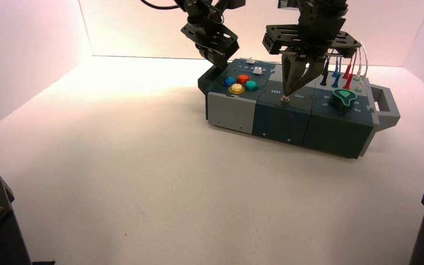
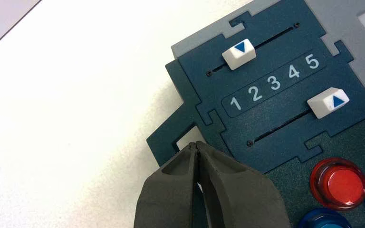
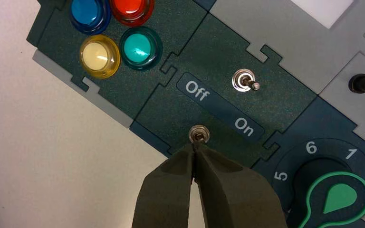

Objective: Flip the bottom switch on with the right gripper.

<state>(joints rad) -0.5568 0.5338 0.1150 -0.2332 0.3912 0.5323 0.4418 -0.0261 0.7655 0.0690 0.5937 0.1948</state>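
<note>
bottom switch (image 3: 199, 134) at right gripper's (image 3: 194, 145) fingertips

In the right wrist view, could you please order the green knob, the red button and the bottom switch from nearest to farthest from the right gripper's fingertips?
1. Bottom switch, right at the right gripper.
2. Green knob, on the box's right part.
3. Red button, in the left-hand button cluster.

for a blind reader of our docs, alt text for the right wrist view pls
Right gripper, tips together, at the bottom toggle switch beside the "Off" and "On" lettering; another toggle, buttons and a green-rimmed knob surround it.
</note>
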